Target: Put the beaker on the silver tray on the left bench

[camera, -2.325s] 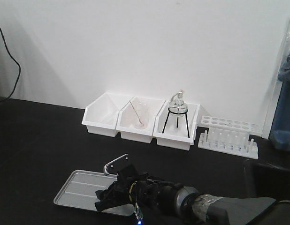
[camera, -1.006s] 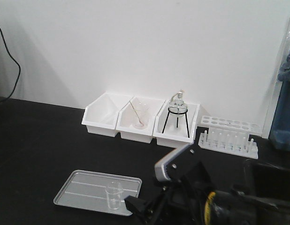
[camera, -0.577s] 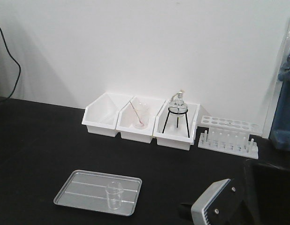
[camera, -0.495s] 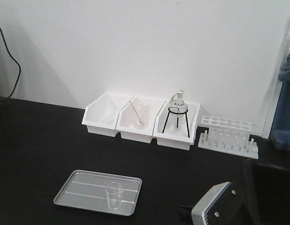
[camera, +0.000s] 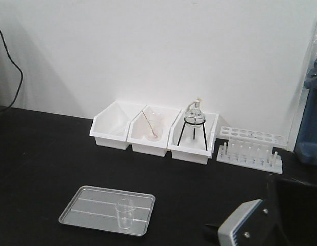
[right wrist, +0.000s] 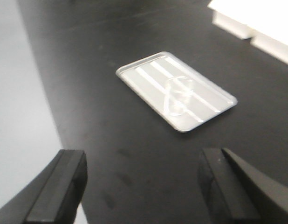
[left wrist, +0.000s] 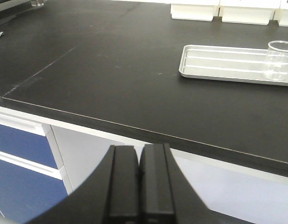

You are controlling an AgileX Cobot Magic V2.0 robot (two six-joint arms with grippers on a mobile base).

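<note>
Fingers of the right gripper (right wrist: pixel 141 186) are spread wide, empty, above the left bench (camera: pixel 40 164). The left gripper (left wrist: pixel 139 182) is closed, empty. The beaker (camera: pixel 125 212) stands upright at 4 o'clock in the silver tray (camera: pixel 86 210).

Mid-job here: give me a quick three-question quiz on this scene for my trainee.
1. True or false: the beaker stands upright on the silver tray.
2. Which gripper is open? A) the left gripper B) the right gripper C) neither
3. Fill in: the flask on a tripod stands in the ____ of the three white bins.

Key
1. True; it stands near one end of the tray, and nothing grips it.
2. B; the right fingers stand wide apart, the left fingers are pressed together, holding nothing.
3. Rightmost, in the front view.
</note>
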